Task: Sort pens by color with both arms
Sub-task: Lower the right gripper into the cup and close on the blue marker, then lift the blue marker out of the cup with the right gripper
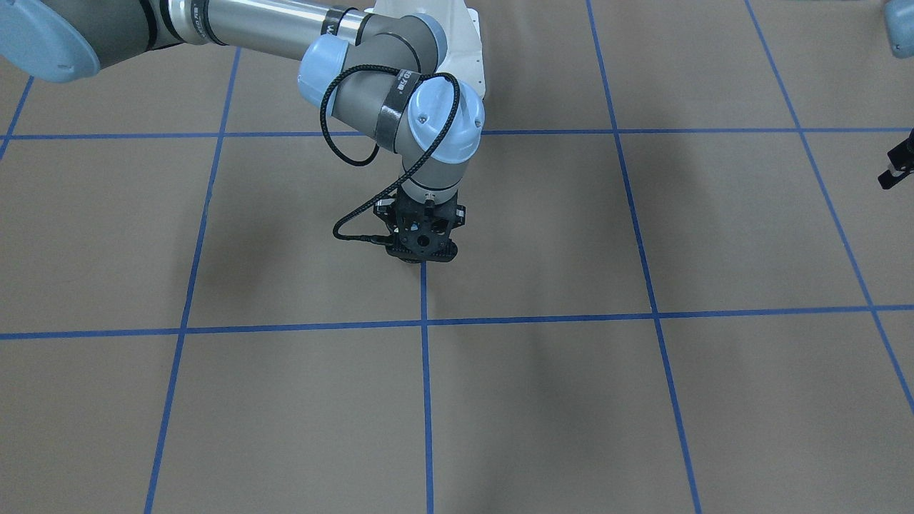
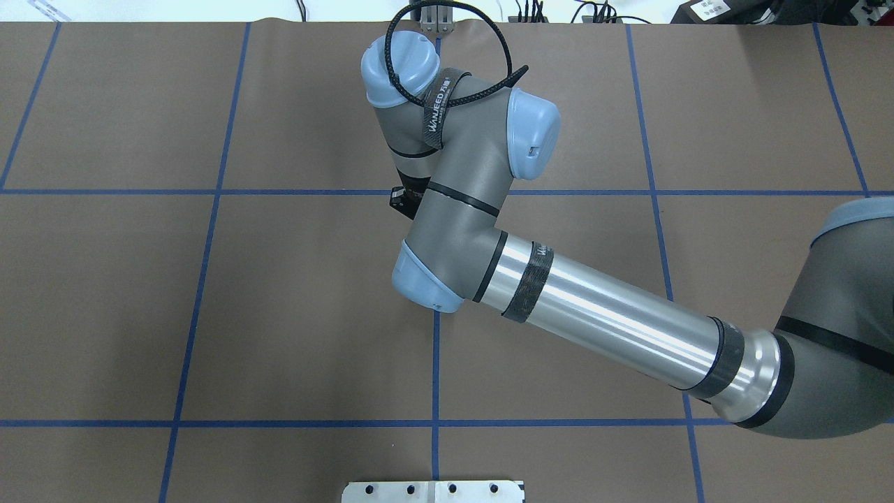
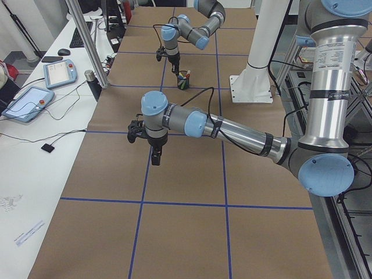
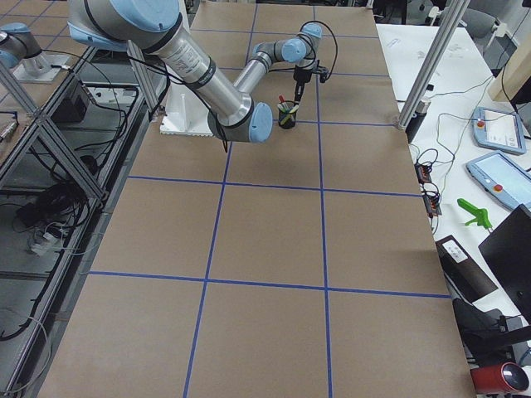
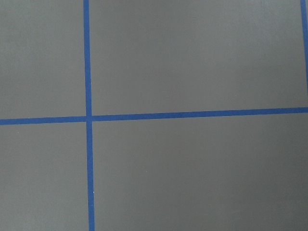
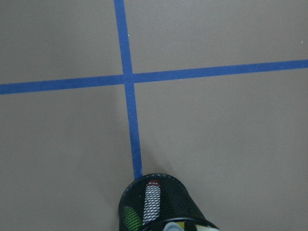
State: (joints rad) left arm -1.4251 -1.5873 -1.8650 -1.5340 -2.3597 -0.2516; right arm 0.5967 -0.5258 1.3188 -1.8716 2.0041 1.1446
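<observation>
A black mesh cup (image 6: 161, 207) stands on a blue tape line in front of the pedestal and holds the pens. Through the mesh I see a red-capped white pen (image 6: 153, 192) and a lime green pen (image 6: 130, 216); something yellow and white shows at the rim. The cup (image 3: 183, 79) shows small in the left view and again as cup (image 4: 286, 117) in the right view. My right gripper (image 1: 421, 251) hangs straight above it and hides it from the front and overhead. My left gripper (image 3: 156, 158) hovers over bare paper far off. Only my left gripper's fingers show clearly.
Brown paper with a blue tape grid (image 2: 435, 363) covers the table. The white pedestal base (image 2: 433, 491) sits at the near edge. An aluminium post (image 3: 87, 52) and a side bench with tablets (image 3: 26, 103) line the operators' side.
</observation>
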